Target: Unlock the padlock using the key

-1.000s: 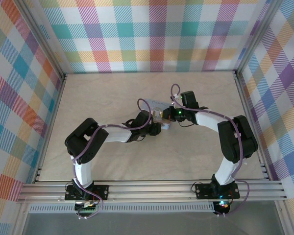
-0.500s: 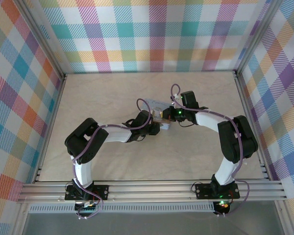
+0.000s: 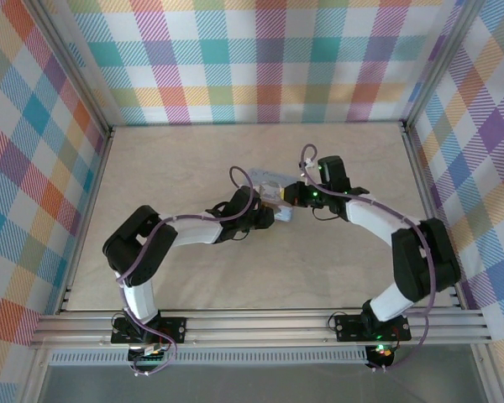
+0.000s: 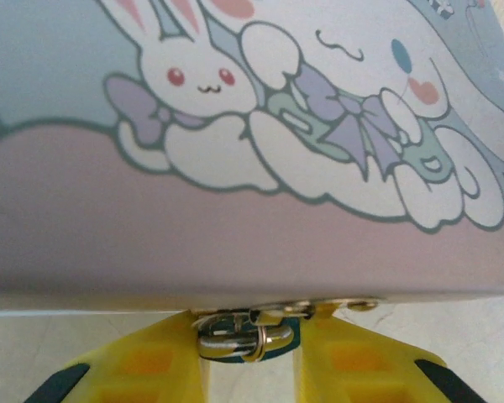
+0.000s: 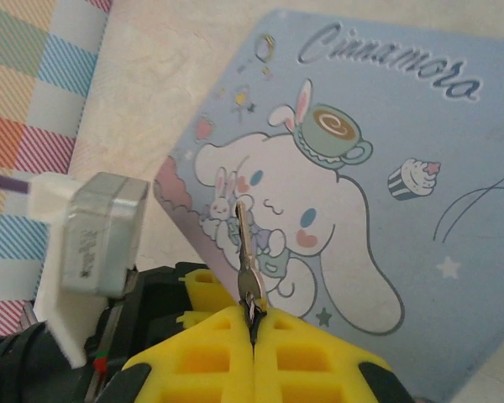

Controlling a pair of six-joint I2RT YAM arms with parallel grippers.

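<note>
In the left wrist view the tiny dark blue padlock (image 4: 235, 344), its metal shackle hooked through the tin's clasp, sits pinched between the yellow fingers of my left gripper (image 4: 250, 359) under the edge of the pale blue cartoon tin (image 4: 252, 126). My right gripper (image 5: 254, 319) is shut on the bow of the small key (image 5: 244, 243), whose blade points up over the tin's printed lid (image 5: 378, 168). From above, the left gripper (image 3: 267, 213) and right gripper (image 3: 288, 196) meet at the tin (image 3: 267, 178) mid-table; the padlock is hidden there.
The left wrist's grey camera block (image 5: 101, 231) sits close to the left of the right gripper. Plaid walls (image 3: 260, 59) and aluminium rails (image 3: 260, 327) enclose the beige table (image 3: 176, 159). Purple cables (image 3: 244, 180) loop above both wrists.
The right arm's elbow has swung outward to the right and its wrist has shifted slightly right and back. The left arm's elbow has drifted a little left. Both grippers stay at the tin.
</note>
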